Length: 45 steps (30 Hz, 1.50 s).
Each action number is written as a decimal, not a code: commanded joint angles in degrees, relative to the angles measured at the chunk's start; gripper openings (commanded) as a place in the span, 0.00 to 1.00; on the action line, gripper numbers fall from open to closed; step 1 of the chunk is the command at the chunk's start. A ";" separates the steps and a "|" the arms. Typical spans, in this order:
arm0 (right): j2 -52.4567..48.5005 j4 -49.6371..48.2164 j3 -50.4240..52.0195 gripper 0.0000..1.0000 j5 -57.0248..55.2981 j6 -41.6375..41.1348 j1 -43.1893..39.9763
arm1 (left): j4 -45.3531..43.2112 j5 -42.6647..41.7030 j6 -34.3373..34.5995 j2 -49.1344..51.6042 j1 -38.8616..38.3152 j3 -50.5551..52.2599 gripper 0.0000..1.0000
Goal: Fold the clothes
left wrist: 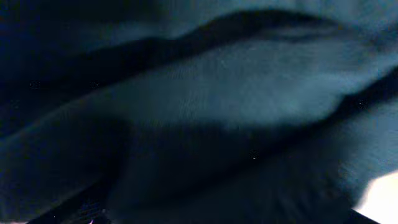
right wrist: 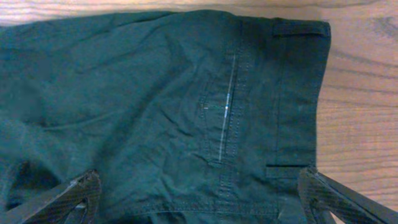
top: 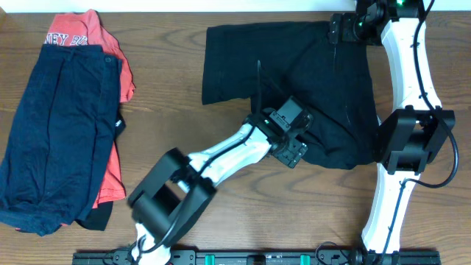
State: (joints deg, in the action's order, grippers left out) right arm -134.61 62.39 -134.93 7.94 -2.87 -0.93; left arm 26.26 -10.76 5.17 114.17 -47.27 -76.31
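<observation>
We see a wooden bench (top: 173, 110) carrying black shorts (top: 309, 73) spread flat right of centre. At the left edge lies a pile, with a navy garment (top: 59, 125) atop a red T-shirt (top: 126, 73). The left claw (top: 294, 151) sits at the shorts' near edge. Its wrist view is filled with dark cloth, so we cannot tell its spread. The right claw (right wrist: 199, 177) hangs over the waistband beside a belt loop (right wrist: 298, 28), fingers set wide. White lettering (top: 66, 38) on the red shirt appears to read "NEY BO", the rest hidden.

Robot lab: two arms (top: 228, 154), wooden table (top: 169, 125)
</observation>
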 commanded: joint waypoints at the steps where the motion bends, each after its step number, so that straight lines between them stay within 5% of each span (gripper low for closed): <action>1: 0.70 0.37 -0.57 0.99 -1.70 1.31 -0.90 | -0.59 -0.15 1.40 0.28 0.20 0.07 0.80; 19: 0.70 0.20 -0.55 0.99 -1.70 1.27 -0.94 | 3.85 0.17 3.72 -0.07 0.20 0.07 0.71; 36: 0.68 0.24 -0.55 0.99 -1.73 2.32 -0.94 | -7.54 5.05 3.74 3.21 0.20 0.09 0.71; 38: 0.68 0.24 -0.55 0.99 -1.70 2.32 -0.94 | -7.50 5.09 3.72 3.21 0.20 0.09 0.52; 40: 0.68 0.24 -0.55 0.99 -1.70 2.32 -0.94 | -7.13 6.29 3.67 2.95 0.22 0.07 0.13; 41: 0.68 0.24 -0.55 0.99 -1.70 2.32 -0.94 | -6.71 7.58 3.69 2.54 0.31 0.00 0.06; 45: 0.68 0.44 -0.55 0.99 -1.70 2.32 -0.94 | -4.04 14.86 3.69 -1.90 0.59 -0.15 0.06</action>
State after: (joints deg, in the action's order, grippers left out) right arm -134.61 62.61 -134.93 6.59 -1.83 -0.95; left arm 21.08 -3.14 8.99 116.27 -47.27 -76.31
